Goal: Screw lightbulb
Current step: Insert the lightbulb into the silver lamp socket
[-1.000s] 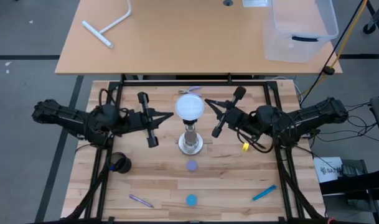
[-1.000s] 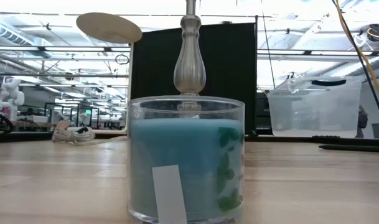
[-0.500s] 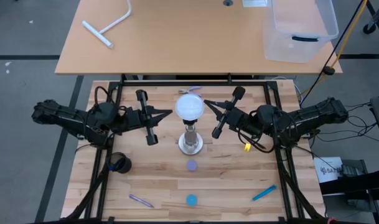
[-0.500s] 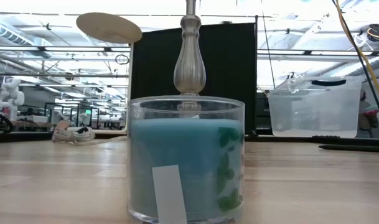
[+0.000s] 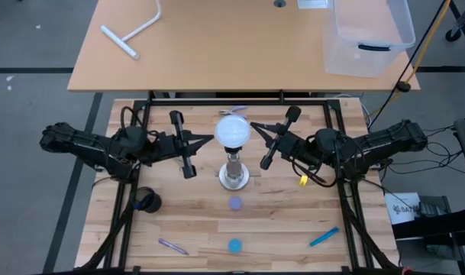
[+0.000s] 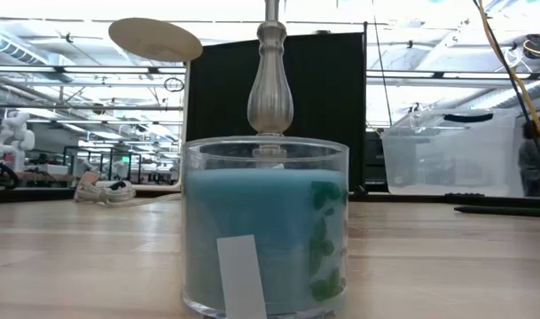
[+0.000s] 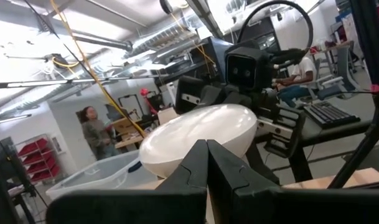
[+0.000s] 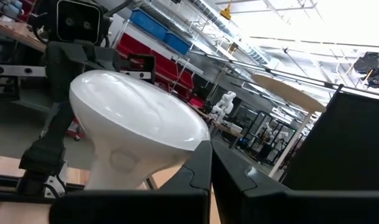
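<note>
lightbulb (image 5: pixel 234 131) seated on stand (image 5: pixel 234 175) | left gripper (image 5: pixel 209 140) fingers pressed together, tip just beside bulb, contact unclear | right gripper (image 5: pixel 254 126) fingers pressed together, opposite side

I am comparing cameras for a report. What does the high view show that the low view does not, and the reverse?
Only the high view shows the lightbulb on top of the stand, with the left hand and the right hand on either side of it, both shut. Only the low view shows the side of a blue candle jar close to the camera. Both show the socket stand and the clear plastic bin.
</note>
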Robot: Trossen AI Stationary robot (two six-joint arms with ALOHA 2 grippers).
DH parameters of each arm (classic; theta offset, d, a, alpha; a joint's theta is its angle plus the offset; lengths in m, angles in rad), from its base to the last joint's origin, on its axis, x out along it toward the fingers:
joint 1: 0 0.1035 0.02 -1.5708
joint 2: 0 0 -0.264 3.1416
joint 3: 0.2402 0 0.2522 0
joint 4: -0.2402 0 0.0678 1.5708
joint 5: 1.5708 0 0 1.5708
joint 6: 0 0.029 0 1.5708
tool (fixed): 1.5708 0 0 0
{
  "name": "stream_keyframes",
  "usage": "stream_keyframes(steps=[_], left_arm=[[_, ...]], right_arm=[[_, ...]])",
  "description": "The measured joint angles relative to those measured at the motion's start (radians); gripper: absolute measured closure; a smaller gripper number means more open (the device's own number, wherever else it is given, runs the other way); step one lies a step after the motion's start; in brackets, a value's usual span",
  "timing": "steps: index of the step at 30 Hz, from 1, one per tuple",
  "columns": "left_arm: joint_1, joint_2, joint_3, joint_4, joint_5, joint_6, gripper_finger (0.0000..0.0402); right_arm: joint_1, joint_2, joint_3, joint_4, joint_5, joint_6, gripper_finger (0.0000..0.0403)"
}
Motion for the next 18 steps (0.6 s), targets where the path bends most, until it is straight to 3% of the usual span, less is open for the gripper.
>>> stream_keyframes(steps=[18], left_arm=[[0.042, 0.000, 0.000, 0.001, 0.017, -0.025, 0.0401]], right_arm=[[0.000, 0.000, 0.000, -0.015, -0.003, 0.004, 0.0403]])
